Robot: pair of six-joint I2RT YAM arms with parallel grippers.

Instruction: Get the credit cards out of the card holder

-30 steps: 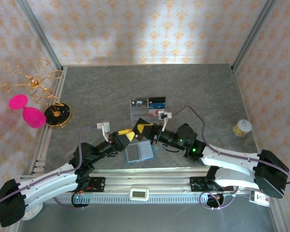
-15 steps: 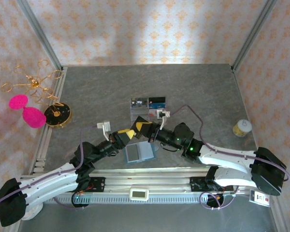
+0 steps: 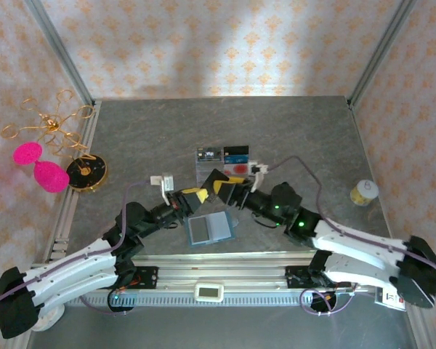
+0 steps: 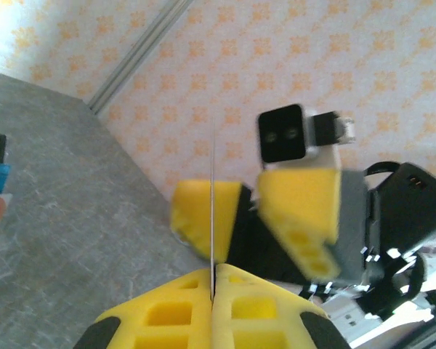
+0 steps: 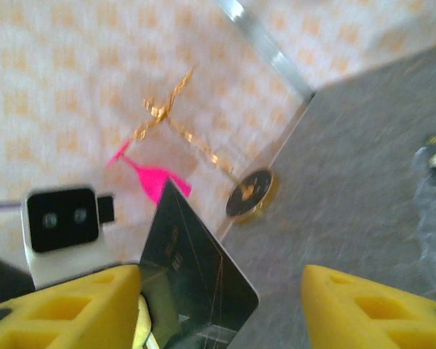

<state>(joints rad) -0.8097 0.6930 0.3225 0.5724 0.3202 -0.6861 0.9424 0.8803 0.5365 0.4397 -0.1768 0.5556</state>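
Left pincer (image 4: 212, 285): jaws pressed together on the edge of a thin dark credit card (image 5: 192, 269), which is held off the table.
Right pincer (image 3: 223, 186): tip to tip with the left one, jaws apart on either side of that same card and not pinching it.
Step in hand: looks like a handover, with the card now resting in the left grip alone.
Next move: right pincer should back straight off without brushing the card. The left then carries it to the tray, and a grip this narrow could let the card pivot.
Card holder (image 3: 210, 228): lies open on the table (image 3: 312, 138), just on the near side of both pincers. I cannot tell whether its pockets hold more cards.
Clear compartment tray (image 3: 203, 171): just beyond the pincers. It holds two dark cards (image 3: 235, 153) standing at the far side and a pale, red-printed card (image 3: 240, 168) nearer.
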